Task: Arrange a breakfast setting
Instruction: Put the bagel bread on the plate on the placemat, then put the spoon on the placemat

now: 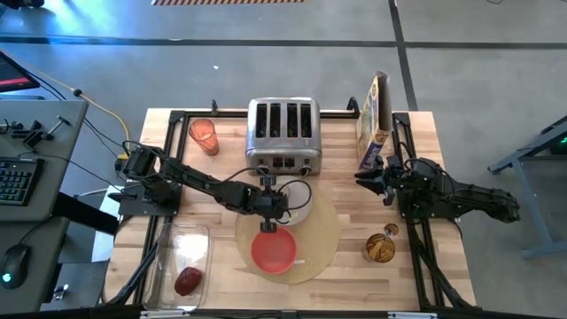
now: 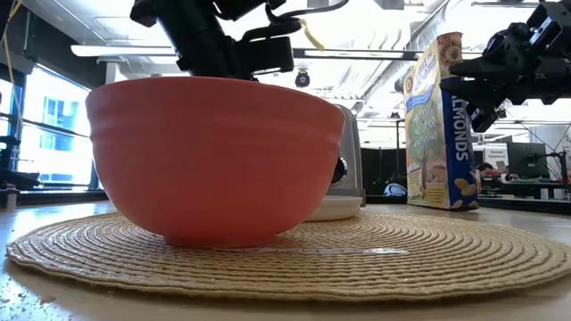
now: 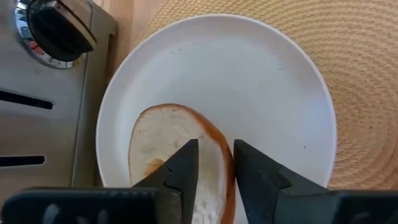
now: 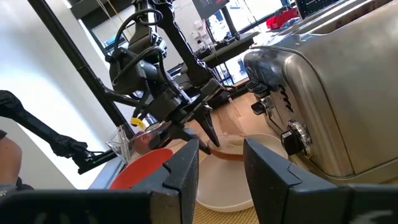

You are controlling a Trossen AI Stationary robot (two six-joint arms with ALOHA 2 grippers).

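A round tan placemat [image 1: 323, 239] lies at the table's middle front. On it stand a red bowl [image 1: 274, 251] near the front and a small white plate [image 3: 267, 93] next to the toaster. My left gripper [image 3: 216, 168] is over the plate, shut on a round toast slice [image 3: 161, 143]. A dark red fruit [image 1: 187, 281] lies in the clear tub [image 1: 168, 257] at the front left. My right gripper [image 1: 370, 177] is open and empty, raised beside the cereal box. I cannot pick out the spoon. My left gripper pinches the toast slice between its two fingers at the crust edge [image 3: 225, 163] nearest the gripper. The fingers slant down from above. The toast tilts down away from the fingers [image 4: 214, 148] over the plate. I cannot tell whether its far end touches the plate.
A silver four-slot toaster [image 1: 283, 135] stands just behind the plate. A cereal box [image 1: 374, 120] is at the back right and an orange cup [image 1: 204, 136] at the back left. A small round brown thing [image 1: 381, 248] sits at the front right.
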